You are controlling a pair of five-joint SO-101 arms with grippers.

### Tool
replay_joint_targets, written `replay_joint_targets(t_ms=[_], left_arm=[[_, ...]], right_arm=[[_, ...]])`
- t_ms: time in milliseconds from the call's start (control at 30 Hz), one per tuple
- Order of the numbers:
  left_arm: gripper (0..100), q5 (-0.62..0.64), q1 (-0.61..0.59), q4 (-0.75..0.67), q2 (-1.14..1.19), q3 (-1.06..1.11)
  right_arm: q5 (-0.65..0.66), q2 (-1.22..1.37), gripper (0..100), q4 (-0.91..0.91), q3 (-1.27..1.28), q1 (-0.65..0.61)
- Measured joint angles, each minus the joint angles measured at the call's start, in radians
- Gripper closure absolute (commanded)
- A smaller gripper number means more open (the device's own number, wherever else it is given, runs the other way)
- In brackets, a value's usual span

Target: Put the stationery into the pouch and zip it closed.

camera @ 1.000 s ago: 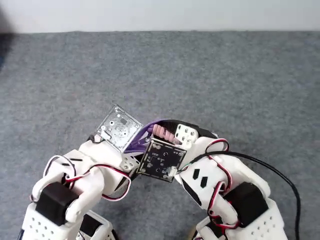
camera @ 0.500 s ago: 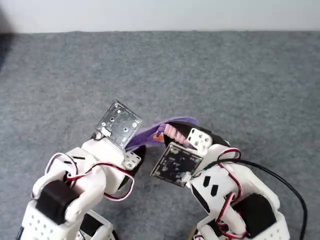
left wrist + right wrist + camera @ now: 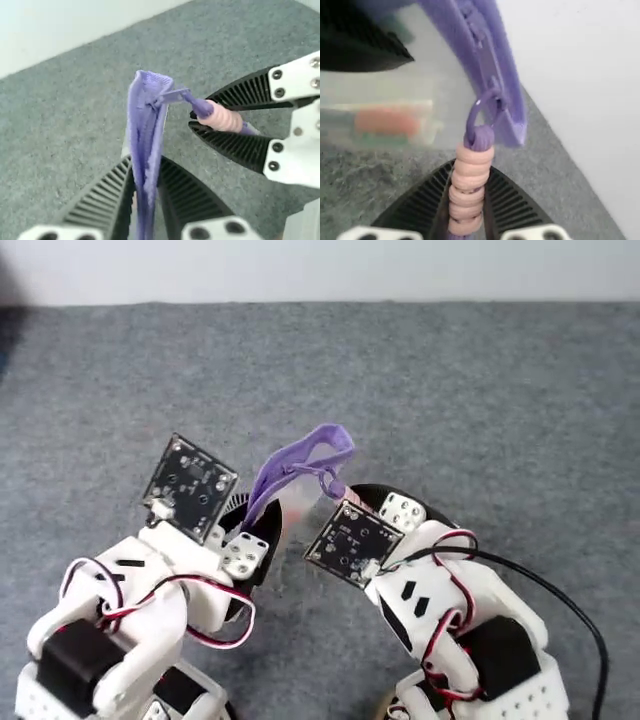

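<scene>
In the high view, the purple pouch (image 3: 300, 465) is held in the air above the grey mat (image 3: 480, 390) between the two arms. The left gripper (image 3: 258, 522) is pinching the pouch's near edge and the right gripper (image 3: 335, 497) is closed on the pull at its zipper end. In the left wrist view, the left gripper (image 3: 146, 175) is clamping the pouch's purple band, while beside the pouch the right gripper (image 3: 220, 122) is squeezing the pink coiled zipper pull (image 3: 225, 119). In the right wrist view, the right gripper (image 3: 466, 200) is gripping that pull, which is hanging from the pouch's zipper, and an orange stationery piece (image 3: 385, 122) is showing through the pouch's clear side.
</scene>
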Motion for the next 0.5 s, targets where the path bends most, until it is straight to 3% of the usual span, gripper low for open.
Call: replay_joint_targets(t_ms=[500], left_arm=[[98, 0.008, -0.002, 0.000, 0.000, 0.055]], right_arm=[[0.002, 0.000, 99.1, -0.164, 0.002, -0.037]])
